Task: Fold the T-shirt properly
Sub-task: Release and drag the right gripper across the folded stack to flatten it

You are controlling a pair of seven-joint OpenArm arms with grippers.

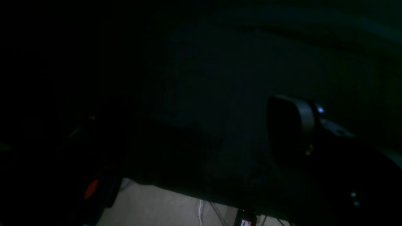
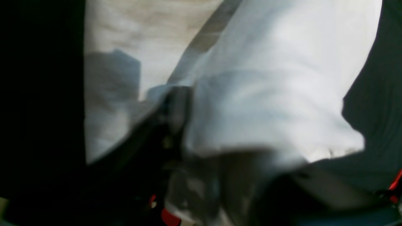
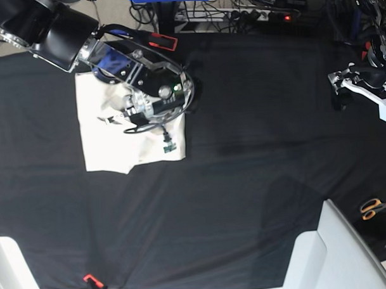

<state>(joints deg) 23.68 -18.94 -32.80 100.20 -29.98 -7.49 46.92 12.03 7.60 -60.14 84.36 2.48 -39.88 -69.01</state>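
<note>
The folded T-shirt (image 3: 110, 138) lies flat, long axis running near-to-far.

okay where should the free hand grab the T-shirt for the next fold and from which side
Probably the T-shirt's near edge, around its bottom left corner in the base view. That strip lies flat and uncovered on the black cloth, while the right hand sits over the far part. The left hand hangs well off to the side, so it would cross the cloth and come in low from the near side.
</note>
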